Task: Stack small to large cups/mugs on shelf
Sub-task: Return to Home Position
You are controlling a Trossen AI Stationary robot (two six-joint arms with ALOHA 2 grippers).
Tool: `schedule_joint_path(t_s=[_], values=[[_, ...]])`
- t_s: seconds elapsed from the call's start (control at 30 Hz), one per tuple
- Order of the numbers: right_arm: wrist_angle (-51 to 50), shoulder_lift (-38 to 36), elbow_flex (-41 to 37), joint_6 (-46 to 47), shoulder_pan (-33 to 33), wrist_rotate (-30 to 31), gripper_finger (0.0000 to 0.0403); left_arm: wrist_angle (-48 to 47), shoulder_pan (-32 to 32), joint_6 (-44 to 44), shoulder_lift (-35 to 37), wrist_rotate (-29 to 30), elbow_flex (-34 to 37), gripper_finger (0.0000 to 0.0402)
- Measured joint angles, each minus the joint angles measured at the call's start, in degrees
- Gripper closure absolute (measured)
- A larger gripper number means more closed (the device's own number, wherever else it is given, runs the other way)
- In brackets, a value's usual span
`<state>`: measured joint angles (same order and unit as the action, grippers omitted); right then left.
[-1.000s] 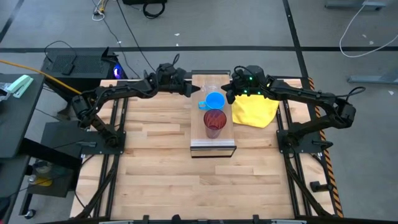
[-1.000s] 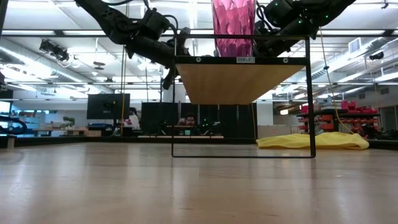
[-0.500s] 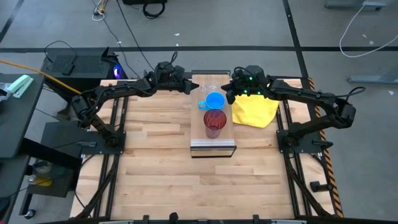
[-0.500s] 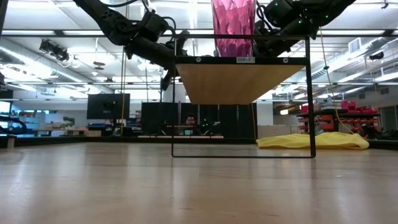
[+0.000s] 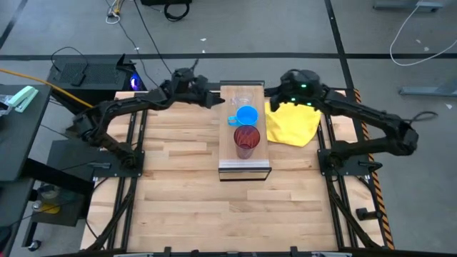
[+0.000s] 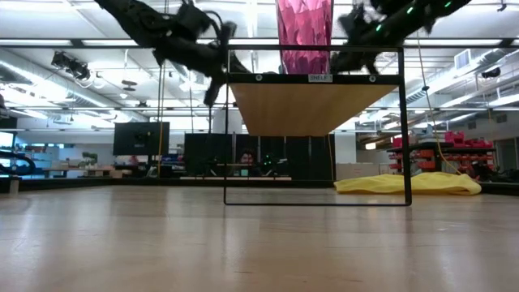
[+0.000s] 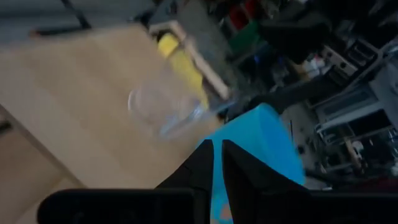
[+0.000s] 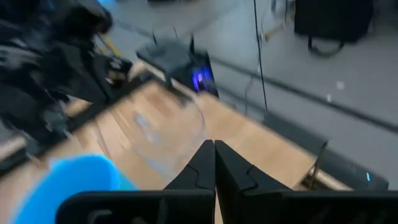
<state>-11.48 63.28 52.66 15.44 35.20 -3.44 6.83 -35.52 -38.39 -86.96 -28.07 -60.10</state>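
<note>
- High view: finds the shelf (image 5: 245, 168) at mid-table, carrying the red tumbler (image 5: 246, 140), the blue mug (image 5: 247, 116) and the clear glass cup (image 5: 241, 101) in one row, with the tumbler nearest the near end and the glass cup at the far end.
- Same view: places the left gripper (image 5: 212, 102) just off the shelf's far left side, with the glass cup nearest its fingertips and apart from them. Places the right gripper (image 5: 277, 101) off the far right side, over the edge of the yellow cloth (image 5: 291, 125), with mug and glass cup across from its fingertips, untouched.
- Low view: sees the red tumbler (image 6: 304, 24) upright on top of the shelf (image 6: 312, 105). Sees the left gripper (image 6: 213, 85) hanging at one side and the right gripper (image 6: 347, 58) at the other, both clear of the tumbler. Notes the yellow cloth (image 6: 405, 184) lying on the tabletop (image 6: 243, 243). Cannot make out mug or glass cup here.
- Left wrist view: records the left gripper (image 7: 217, 144) with fingers (image 7: 202, 168) clenched together. Finds the glass cup (image 7: 165, 106) ahead of the fingertips on bare shelf wood (image 7: 74, 93), and the blue mug (image 7: 261, 146) just beyond the tips. Cannot tell contact.
- Right wrist view: records the right gripper (image 8: 214, 144) with fingers (image 8: 198, 169) likewise clenched together. Finds the blue mug (image 8: 68, 180) off to one side of them and the glass cup (image 8: 165, 134), blurred, ahead of the tips.
</note>
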Motion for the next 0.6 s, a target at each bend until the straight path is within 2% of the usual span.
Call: schedule_joint_path(t_s=[0.2, 0.33, 0.47, 0.6], values=[[-3.0, -12.1, 0.0, 0.0, -0.1, 0.0, 0.0397, 0.1, -0.1, -0.4, 7.6, 4.4, 0.0, 0.0363], [-8.6, -19.4, 0.0, 1.5, -0.1, 0.0, 0.0396, -1.8, 0.4, -0.4, 12.2, 7.7, 0.0, 0.0369], [-14.1, -24.7, 0.0, 3.8, -0.1, 0.0, 0.0396, -5.0, 1.3, 1.3, 16.1, 12.2, 0.0, 0.0373], [-19.3, -28.5, 0.0, 9.5, -0.1, -0.2, 0.0396, -6.7, 1.7, 1.9, 18.9, 13.0, 0.0, 0.0373]])
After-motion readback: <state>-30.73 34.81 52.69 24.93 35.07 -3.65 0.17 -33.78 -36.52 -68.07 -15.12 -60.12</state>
